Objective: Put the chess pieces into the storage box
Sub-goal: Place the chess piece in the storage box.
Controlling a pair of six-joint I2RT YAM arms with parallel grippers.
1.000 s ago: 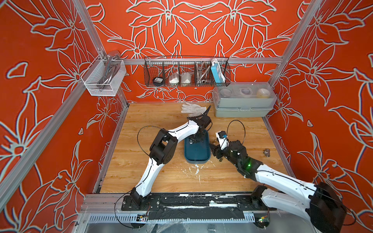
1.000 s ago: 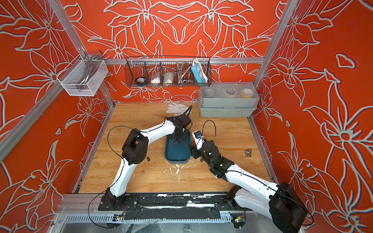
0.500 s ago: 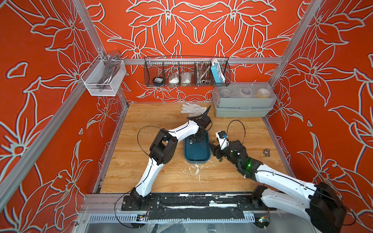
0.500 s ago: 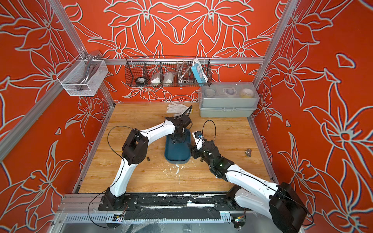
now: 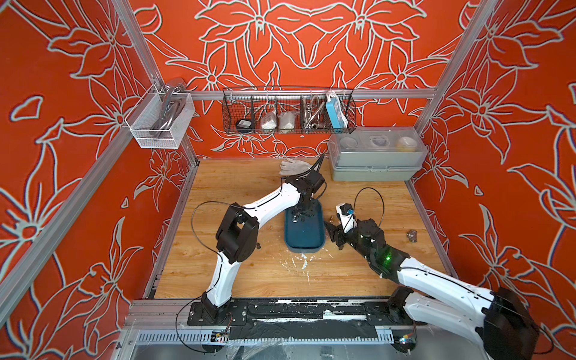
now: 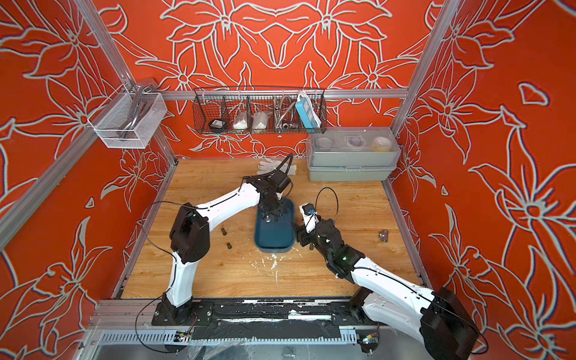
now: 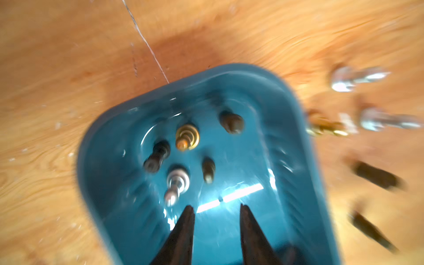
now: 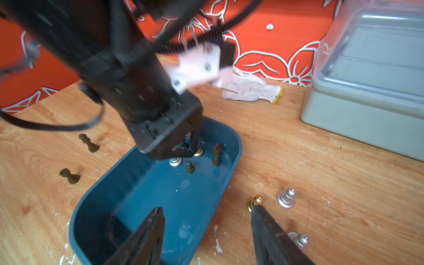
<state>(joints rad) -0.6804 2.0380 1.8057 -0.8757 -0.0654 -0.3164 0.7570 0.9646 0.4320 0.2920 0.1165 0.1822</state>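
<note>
Chess pieces (image 7: 187, 137) in the storage box (image 7: 275, 142) are pretty blurry, some hidden under the left gripper (image 7: 216, 208) (slightly parted, empty). Right gripper (image 8: 206, 208) at the box's edge: wide apart, empty.

**A scuffed wooden desk, scattered with pieces**

The pale wooden desk (image 5: 237, 187) carries a teal storage box (image 5: 304, 249) near its middle. By the back wall lie a white work glove (image 5: 293, 166) and a grey lidded box (image 5: 374, 170). Two dark chess pieces (image 6: 223, 231) rest left of the storage box. A gold pawn (image 8: 254, 203) and two silver pawns (image 8: 286, 198) stand on its right. White flecks (image 5: 302, 260) mark the wood in front, and a small metal object (image 5: 412, 235) sits near the right edge.
</note>
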